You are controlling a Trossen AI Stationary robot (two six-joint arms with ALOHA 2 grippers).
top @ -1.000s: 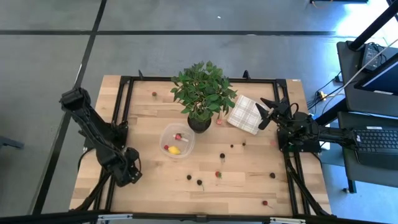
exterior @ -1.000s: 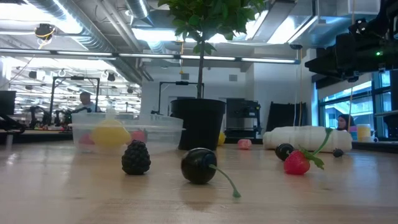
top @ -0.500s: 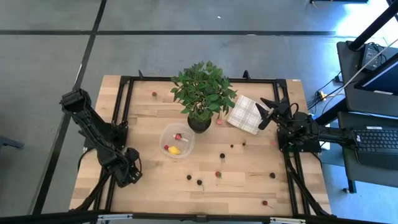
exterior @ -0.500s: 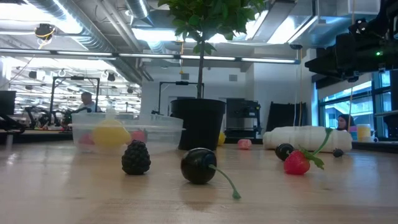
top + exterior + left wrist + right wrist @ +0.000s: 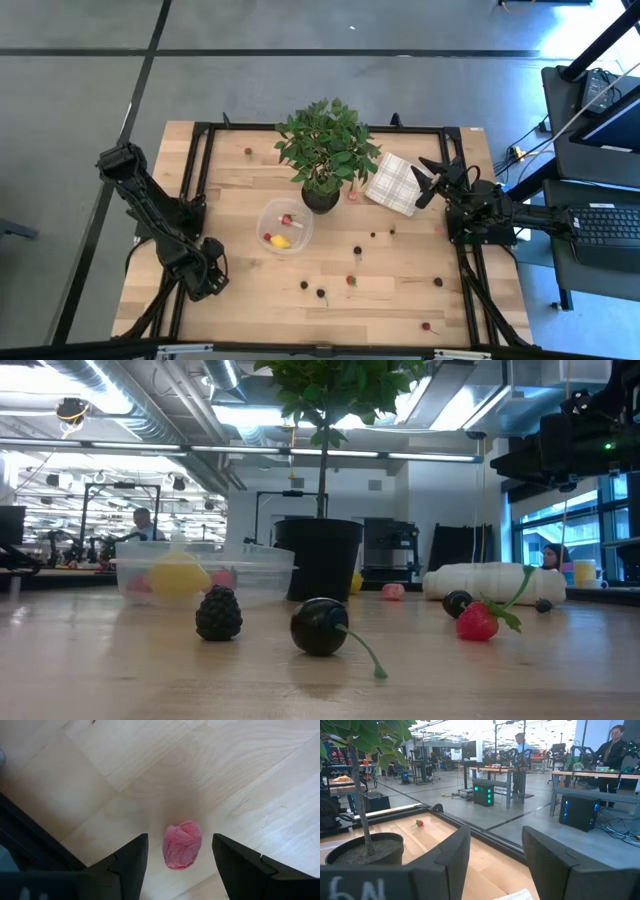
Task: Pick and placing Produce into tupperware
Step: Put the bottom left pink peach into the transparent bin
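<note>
The only writing I can make out is on my right wrist housing (image 5: 355, 887), at the near edge of the right wrist view: pale hand-drawn characters that look like "6N", though they may be upside down and I cannot be sure of them. Nothing else on the table or in the room is legible.

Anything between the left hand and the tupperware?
No: in the high view, bare wood separates the left hand from the tupperware.
</note>
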